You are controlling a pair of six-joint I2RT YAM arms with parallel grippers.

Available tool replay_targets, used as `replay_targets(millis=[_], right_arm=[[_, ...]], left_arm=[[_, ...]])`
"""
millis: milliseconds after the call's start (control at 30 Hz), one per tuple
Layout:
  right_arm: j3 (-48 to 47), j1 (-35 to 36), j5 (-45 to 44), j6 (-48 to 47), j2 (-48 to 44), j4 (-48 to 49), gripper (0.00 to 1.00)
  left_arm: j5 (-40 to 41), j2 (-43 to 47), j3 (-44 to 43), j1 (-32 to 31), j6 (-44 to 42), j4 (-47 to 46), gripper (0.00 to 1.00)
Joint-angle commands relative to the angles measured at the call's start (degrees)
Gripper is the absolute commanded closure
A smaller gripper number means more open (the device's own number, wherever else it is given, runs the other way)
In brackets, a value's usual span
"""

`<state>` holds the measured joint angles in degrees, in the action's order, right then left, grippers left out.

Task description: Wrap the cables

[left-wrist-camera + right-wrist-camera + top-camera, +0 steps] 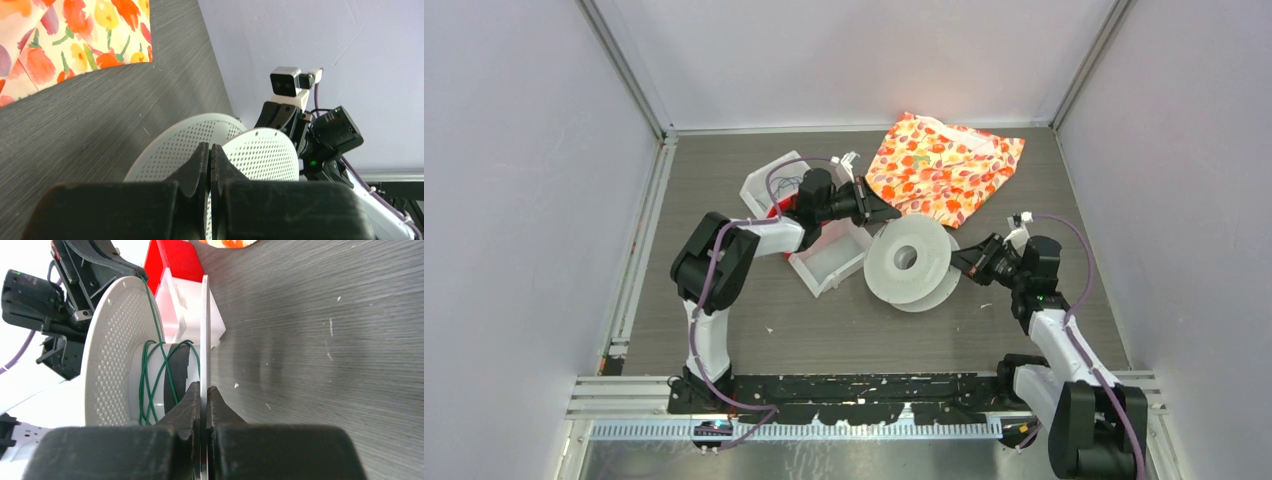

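A white spool (909, 262) with perforated flanges is held up over the middle of the table. Thin green cable (159, 330) is wound in a few crossing turns around its core. One strand runs taut up over the upper flange's rim towards my left gripper (892, 211). That gripper hovers at the spool's far left edge with its jaws shut (210, 147); the strand leads into them, though the pinch itself is hidden. My right gripper (204, 389) is shut on the thin rim of the lower flange (205, 330), at the spool's right side (959, 262).
A white bin (829, 265) with a red part (776, 212) sits just left of the spool, under my left arm. Loose dark wire (786, 186) shows in the bin. A floral cloth (944, 165) lies at the back. Walls close in both sides.
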<state>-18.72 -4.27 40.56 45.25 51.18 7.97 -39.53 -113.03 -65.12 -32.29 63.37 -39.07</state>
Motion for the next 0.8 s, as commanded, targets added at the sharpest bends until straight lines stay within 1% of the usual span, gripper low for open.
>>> replay_targets(millis=[0, 33, 200, 333, 433, 533, 633, 767], right_arm=[[0.7, -5.2, 7.3, 9.1, 3.7, 23.0, 0.99], [1.0, -5.4, 7.6, 10.0, 4.7, 25.4, 0.99], [1.0, -5.6, 9.4, 11.3, 8.7, 29.6, 0.99], [1.0, -5.6, 9.8, 11.1, 8.4, 29.4, 0.99], [0.9, -5.6, 9.7, 10.9, 7.9, 29.0, 0.99], [0.9, -5.7, 8.4, 8.8, 6.7, 25.8, 0.99], [0.9, -5.7, 6.4, 6.9, 6.7, 23.2, 0.99], [-0.4, -5.7, 2.4, 2.6, 7.7, 17.3, 0.99]], left_arm=[[1.4, -2.7, -2.1, -0.1, -1.8, 3.4, 0.99], [1.5, -3.2, -2.9, -0.2, -1.6, 3.4, 0.99], [-0.9, -8.3, -8.7, -0.3, -2.5, 4.5, 0.99], [-9.2, -13.5, -14.7, 0.4, -4.1, 5.6, 0.99], [-13.4, -15.7, -15.8, 1.3, -3.7, 3.5, 1.00], [-16.0, -15.9, -15.9, 2.1, -4.9, 3.8, 1.00], [-17.8, -15.8, -16.5, 2.2, -6.6, 6.2, 1.00], [-15.9, -15.6, -16.1, 2.1, -8.8, 10.1, 0.99]])
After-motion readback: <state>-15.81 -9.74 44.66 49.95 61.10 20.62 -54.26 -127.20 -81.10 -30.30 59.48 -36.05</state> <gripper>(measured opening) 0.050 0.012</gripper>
